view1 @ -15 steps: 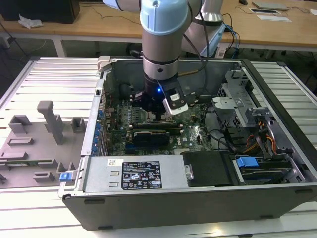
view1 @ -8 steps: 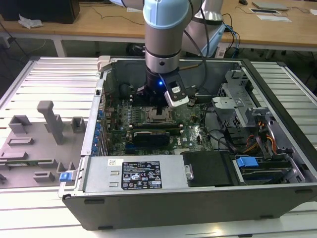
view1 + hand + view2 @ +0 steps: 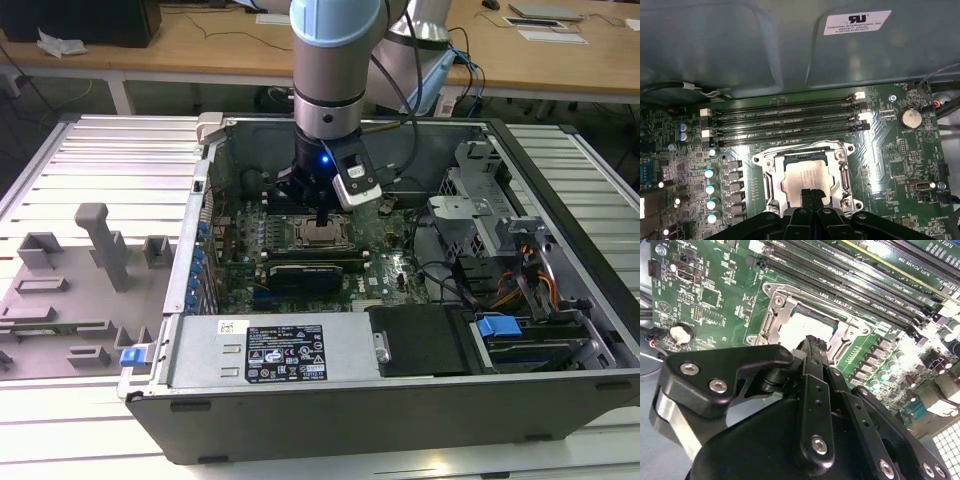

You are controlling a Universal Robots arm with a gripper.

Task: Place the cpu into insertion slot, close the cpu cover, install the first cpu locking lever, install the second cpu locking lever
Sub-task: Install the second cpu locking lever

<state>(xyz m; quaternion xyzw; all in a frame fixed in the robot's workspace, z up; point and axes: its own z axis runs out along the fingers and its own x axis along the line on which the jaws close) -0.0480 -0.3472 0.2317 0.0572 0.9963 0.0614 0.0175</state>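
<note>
The cpu [image 3: 807, 175] lies flat in the insertion slot [image 3: 805, 156] on the green motherboard, its pale metal top showing. The silver cpu cover [image 3: 844, 172] lies down around it, framing the chip through its window. My gripper [image 3: 810, 192] hangs just above the cpu's near edge with its two black fingers pressed together and nothing between them. The second wrist view has the fingertips [image 3: 812, 342] right over the cpu [image 3: 797, 327]. In the exterior view the gripper [image 3: 320, 217] points straight down at the cpu [image 3: 320, 236] inside the open computer case.
Long black memory slots [image 3: 785, 120] run beside the socket. A row of capacitors [image 3: 710, 187] stands on its other side. The case walls [image 3: 190, 260], a drive bay [image 3: 480, 210] and cables [image 3: 520, 270] hem in the board. A grey fixture block [image 3: 100, 245] sits at the exterior view's left.
</note>
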